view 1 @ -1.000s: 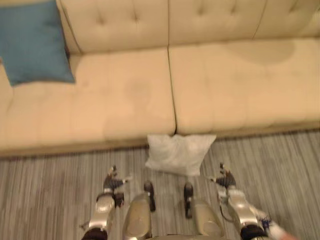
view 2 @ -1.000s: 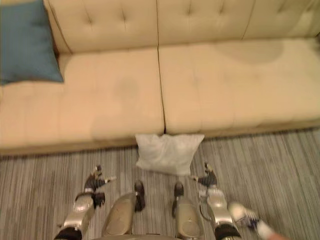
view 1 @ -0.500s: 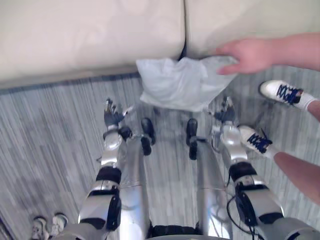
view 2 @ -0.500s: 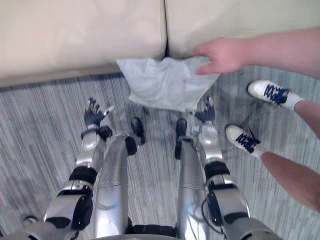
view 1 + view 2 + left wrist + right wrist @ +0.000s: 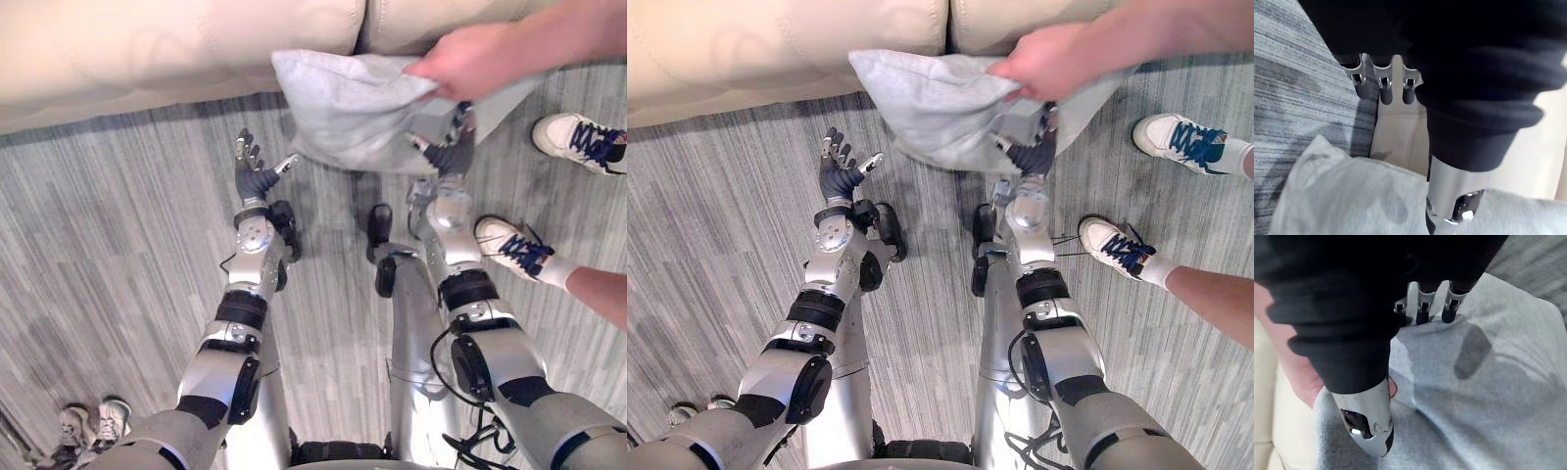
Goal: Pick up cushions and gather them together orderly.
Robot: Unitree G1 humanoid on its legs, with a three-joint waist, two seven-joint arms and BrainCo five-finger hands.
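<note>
A pale grey cushion (image 5: 353, 108) hangs just above the striped floor at the front of the cream sofa (image 5: 147, 49), lifted at its right side by a person's hand (image 5: 470, 61). My left hand (image 5: 253, 176) is open with its fingers spread, and its thumb almost reaches the cushion's lower left edge. In the left wrist view the cushion (image 5: 1352, 196) lies just past the straight fingers (image 5: 1382, 81). My right hand (image 5: 451, 152) is over the cushion's right part. Its straight fingers (image 5: 1422, 308) rest against the fabric (image 5: 1488, 382), so it is open.
The person stands at my right: one white shoe (image 5: 578, 137) near the sofa, the other (image 5: 514, 250) close to my right forearm. A pair of small shoes (image 5: 93, 423) lies on the grey striped floor at the lower left.
The camera has tilted further down. The person's hand has lifted the cushion higher off the floor. Both my hands have moved down and forward to the cushion, the right one now touching it.
</note>
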